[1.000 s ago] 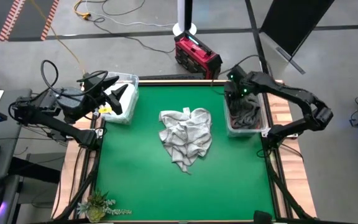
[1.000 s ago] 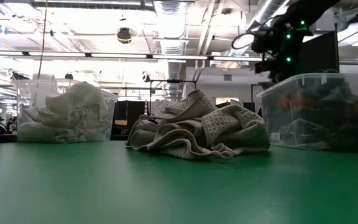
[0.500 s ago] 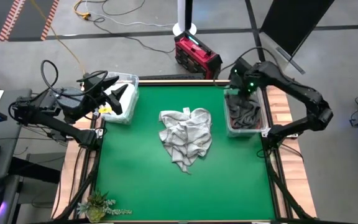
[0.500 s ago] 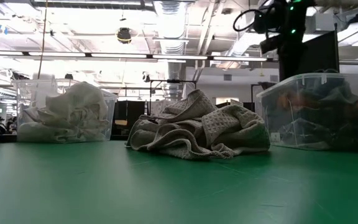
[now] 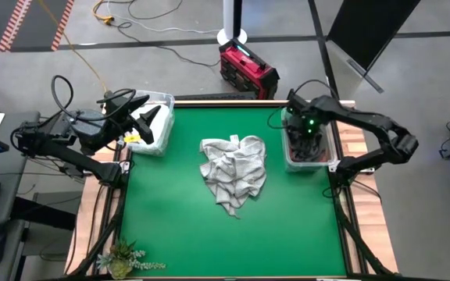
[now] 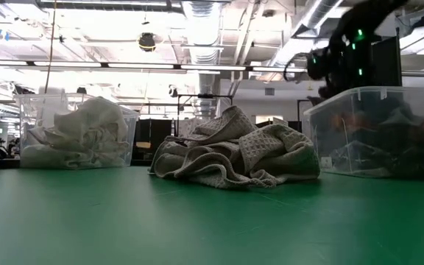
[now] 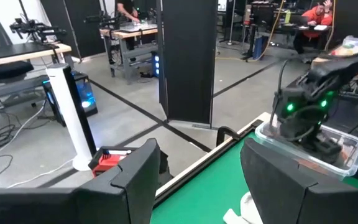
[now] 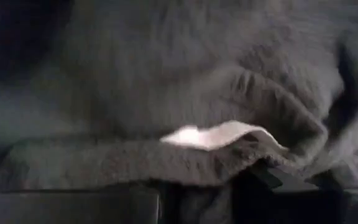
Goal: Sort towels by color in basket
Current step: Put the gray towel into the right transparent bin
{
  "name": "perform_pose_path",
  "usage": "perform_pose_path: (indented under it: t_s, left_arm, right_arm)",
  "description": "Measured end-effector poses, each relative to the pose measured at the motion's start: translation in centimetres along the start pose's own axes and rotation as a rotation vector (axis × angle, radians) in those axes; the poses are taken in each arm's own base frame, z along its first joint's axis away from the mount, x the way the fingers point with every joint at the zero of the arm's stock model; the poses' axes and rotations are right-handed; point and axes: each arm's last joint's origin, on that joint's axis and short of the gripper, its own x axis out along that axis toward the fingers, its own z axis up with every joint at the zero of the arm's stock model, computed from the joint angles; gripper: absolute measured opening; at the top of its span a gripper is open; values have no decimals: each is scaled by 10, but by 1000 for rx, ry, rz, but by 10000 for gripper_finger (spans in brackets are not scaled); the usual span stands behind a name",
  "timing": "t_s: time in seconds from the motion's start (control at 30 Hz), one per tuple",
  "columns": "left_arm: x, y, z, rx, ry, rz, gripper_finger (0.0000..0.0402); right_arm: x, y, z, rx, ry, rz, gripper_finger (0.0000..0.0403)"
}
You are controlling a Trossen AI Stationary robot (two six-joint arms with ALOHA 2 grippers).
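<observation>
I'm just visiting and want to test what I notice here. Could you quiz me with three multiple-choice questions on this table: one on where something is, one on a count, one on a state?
1. Where is the light grey towel heap?
A. In the left bin
B. On the green mat between the bins
C. On the floor

2. How many clear bins stand on the table?
A. One
B. Two
C. Four

3. What are the left gripper fingers doing?
A. Standing open, holding nothing
C. Clamped on a towel
B. Pressed onto the mat

Answers: 1 B, the heap lies mid-mat in the high view. 2 B, the left bin and the right bin. 3 A, the left wrist view shows its fingers apart with nothing between.
</observation>
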Motion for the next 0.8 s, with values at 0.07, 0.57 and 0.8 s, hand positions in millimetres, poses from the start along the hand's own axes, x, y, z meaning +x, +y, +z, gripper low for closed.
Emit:
perform_pose_path:
  t_s: [0.07, 0.57, 0.8]
  left_arm:
    - [0, 0, 0, 2, 0, 0, 214]
    - [0, 0, 0, 2, 0, 2, 214]
    - [0, 0, 0, -9, -1, 2, 214]
  right_arm:
    - [16, -5, -3, 6, -21, -4, 149]
    - [-60, -20, -3, 400, -13, -13, 149]
    - [-63, -20, 6, 552, -105, 131, 147]
